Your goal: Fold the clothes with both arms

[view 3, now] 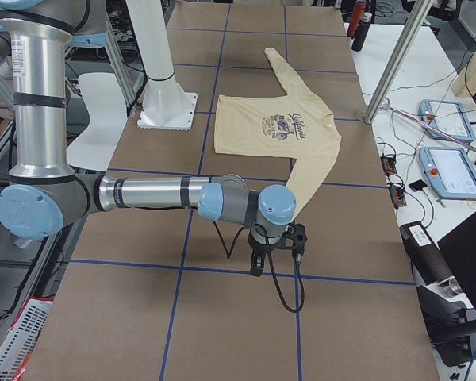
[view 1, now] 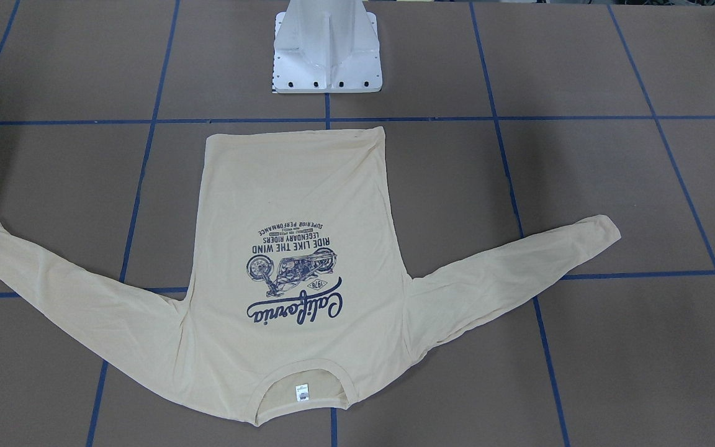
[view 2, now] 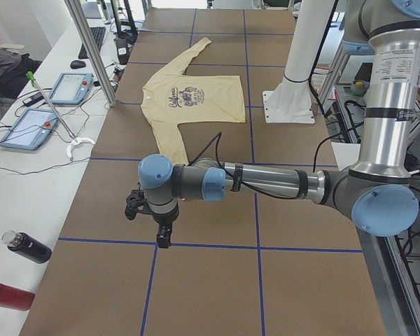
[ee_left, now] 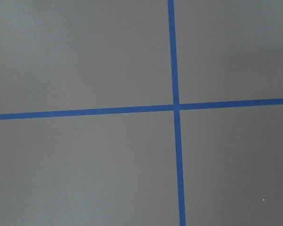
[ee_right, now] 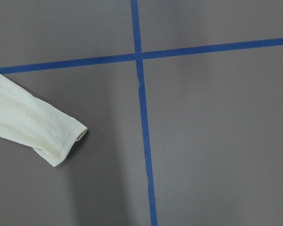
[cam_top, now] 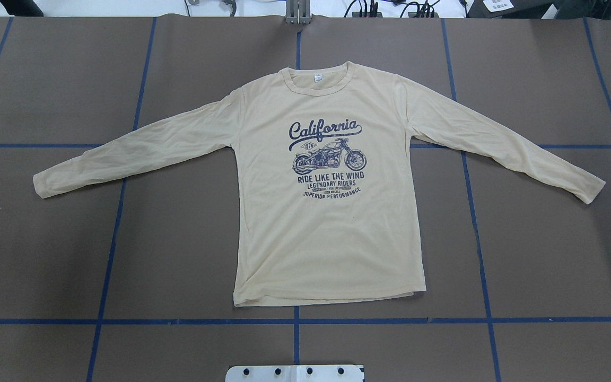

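Lying flat, T-shirt (cam_top: 326,239), hem toward pedestal (cam_top: 295,373)

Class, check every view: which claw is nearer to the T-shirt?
Right, likely. The right claw hangs just beyond the cuff of the T-shirt, seen in its wrist view. The left claw hangs off the other sleeve; its wrist view shows only table and blue tape.

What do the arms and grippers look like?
Both the left arm and right arm are silver tubes with grey joint housings and light blue round caps, black bands on the forearms. A black cable loops at each wrist. The left gripper and right gripper are black. The left arm's upright tube carries a printed label.
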`<state>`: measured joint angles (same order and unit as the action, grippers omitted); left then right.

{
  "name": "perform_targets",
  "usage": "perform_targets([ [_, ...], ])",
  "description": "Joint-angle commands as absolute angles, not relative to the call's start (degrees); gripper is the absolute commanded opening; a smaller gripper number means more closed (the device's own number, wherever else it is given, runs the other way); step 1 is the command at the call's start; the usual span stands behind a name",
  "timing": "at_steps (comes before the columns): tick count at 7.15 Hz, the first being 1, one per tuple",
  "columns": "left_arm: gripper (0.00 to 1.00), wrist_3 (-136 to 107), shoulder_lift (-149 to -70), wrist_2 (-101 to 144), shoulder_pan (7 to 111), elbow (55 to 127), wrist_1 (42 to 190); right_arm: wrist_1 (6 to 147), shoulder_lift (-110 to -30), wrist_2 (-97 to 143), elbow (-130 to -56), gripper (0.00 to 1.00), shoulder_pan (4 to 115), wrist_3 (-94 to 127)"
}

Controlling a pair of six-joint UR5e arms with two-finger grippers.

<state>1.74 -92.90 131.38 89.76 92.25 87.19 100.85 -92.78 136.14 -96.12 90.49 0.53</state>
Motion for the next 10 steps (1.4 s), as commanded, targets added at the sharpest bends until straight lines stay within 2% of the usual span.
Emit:
perform_targets([
  [1, 1.00, 1.67, -92.90, 131.40, 89.74, 92.37, 87.19, 100.90, -92.73, 136.93, -95.98, 1.00, 90.62, 0.70],
  [5, 1.00, 1.76, -96.75, 131.48, 89.74, 95.18, 91.64, 100.64, -91.67, 140.25, -98.43, 1.00, 90.44, 1.32],
  [6, 1.00, 1.58, -96.94, 131.40, 89.65, 96.49, 95.32, 97.42, -88.80, 139.66, -97.48, 1.00, 87.39, 1.32],
  [8, 1.00, 1.06, -96.42, 131.31, 87.81, 93.71, 101.67, 91.37, -89.12, 139.92, -96.77, 1.00, 84.83, 2.02],
  [10, 1.00, 1.23, -96.33, 131.57, 87.80, 92.10, 102.13, 80.67, -88.95, 139.31, -89.61, 1.00, 81.67, 2.46],
])
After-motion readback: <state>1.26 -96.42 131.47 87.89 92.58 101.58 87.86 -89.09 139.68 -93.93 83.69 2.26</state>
